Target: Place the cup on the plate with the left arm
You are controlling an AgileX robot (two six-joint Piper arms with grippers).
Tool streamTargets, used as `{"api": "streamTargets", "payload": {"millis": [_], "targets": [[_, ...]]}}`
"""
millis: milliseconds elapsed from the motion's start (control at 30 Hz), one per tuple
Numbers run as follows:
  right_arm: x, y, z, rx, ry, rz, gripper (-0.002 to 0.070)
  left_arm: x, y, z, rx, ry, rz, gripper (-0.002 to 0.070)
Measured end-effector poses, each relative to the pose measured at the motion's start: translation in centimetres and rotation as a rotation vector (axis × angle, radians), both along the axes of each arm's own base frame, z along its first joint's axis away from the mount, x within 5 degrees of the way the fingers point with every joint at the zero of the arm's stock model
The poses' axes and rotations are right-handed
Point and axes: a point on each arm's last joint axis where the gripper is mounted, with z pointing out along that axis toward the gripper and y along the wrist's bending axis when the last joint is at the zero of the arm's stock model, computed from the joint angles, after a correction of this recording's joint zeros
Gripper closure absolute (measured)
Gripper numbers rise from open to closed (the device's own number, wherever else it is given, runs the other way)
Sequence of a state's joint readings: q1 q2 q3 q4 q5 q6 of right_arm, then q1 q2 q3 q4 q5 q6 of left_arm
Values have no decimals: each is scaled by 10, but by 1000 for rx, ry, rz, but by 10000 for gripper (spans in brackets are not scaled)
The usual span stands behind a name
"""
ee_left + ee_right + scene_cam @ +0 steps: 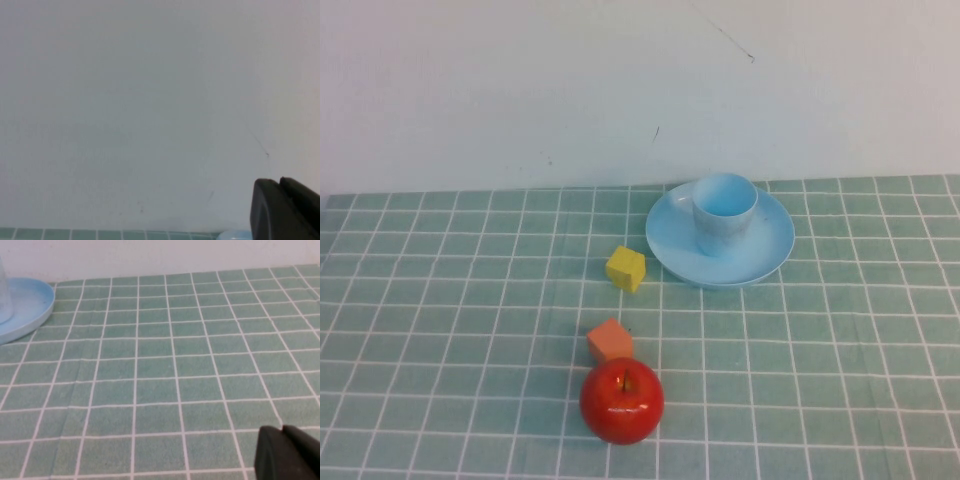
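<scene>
1. No brand, label or readable writing shows on any object in the three views.
2. The cup (725, 212), light blue and handleless, stands upright on the plate (760, 262), slightly toward the plate's far left part, its open mouth up. The right wrist view catches only a sliver of the cup (4, 295) on the plate's rim (35, 310).
3. The plate sits far back on the table, just in front of the wall, right of centre.
4. The table is covered by a green cloth (840, 380) with a white grid; the cloth lies slightly wrinkled. Behind it rises a plain white wall (520, 80) with a few small dark marks and a thin scratch line.
5. A yellow cube (626, 268) lies just left of the plate, apart from it. Nearer the robot an orange cube (610, 340) sits right behind a red apple (622, 400), about touching it.
6. The left third of the cloth and the right front area are open grid.
7. Neither arm appears in the high view. The left gripper (285, 210) shows only as a dark tip facing the wall; the right gripper (287, 452) shows as a dark tip low over the cloth, right of the plate. Each one's fingers are pressed together.
</scene>
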State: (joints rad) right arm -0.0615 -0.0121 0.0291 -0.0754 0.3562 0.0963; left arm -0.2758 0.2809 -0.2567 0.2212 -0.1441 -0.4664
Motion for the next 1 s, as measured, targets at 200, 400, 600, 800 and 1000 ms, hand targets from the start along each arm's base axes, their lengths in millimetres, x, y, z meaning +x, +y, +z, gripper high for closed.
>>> {"api": "streamTargets", "payload": {"millis": [200,400,600,800,1000], "targets": [[0,0,0,0,0,0,678,-8,12,-40,-73,34,130,676],[0,0,0,0,0,0,678,-9,15,-69,-93,46,169,676],[0,0,0,0,0,0,678,-9,16,-74,-195,49,169,676],[0,0,0,0,0,0,678,-7,18,-90,-84,206,212,676],[0,0,0,0,0,0,678,-16,22,-121,-2,520,262,676]]}}
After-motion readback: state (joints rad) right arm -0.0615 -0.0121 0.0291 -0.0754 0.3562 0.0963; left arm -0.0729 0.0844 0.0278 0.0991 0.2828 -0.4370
